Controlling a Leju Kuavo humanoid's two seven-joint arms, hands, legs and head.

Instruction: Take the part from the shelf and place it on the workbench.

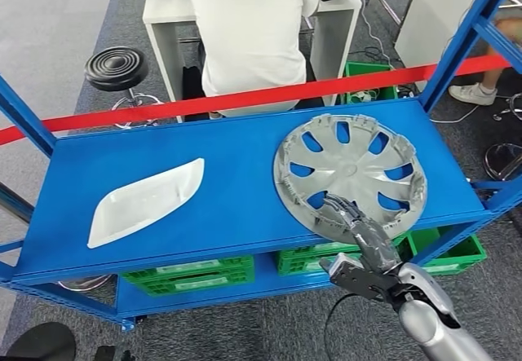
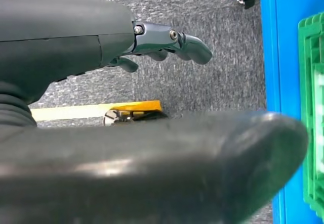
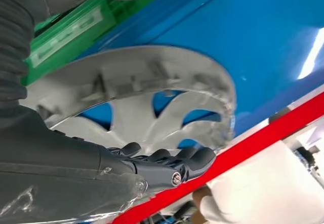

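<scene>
One silver hubcap (image 1: 350, 173) flat on blue shelf (image 1: 234, 190); right hand (image 1: 360, 235) fingers extended over near rim, grasp unclear

Bare blue shelf (image 1: 240, 182) lies open between the white part (image 1: 144, 200) and the hubcap (image 1: 350, 171); a red bar (image 1: 246, 99) crosses behind.

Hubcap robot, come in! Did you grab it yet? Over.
Right hand reaching over hubcap rim, not gripping yet. Left hand empty by the floor. Hubcap flat on blue shelf. Nothing blocking.
</scene>
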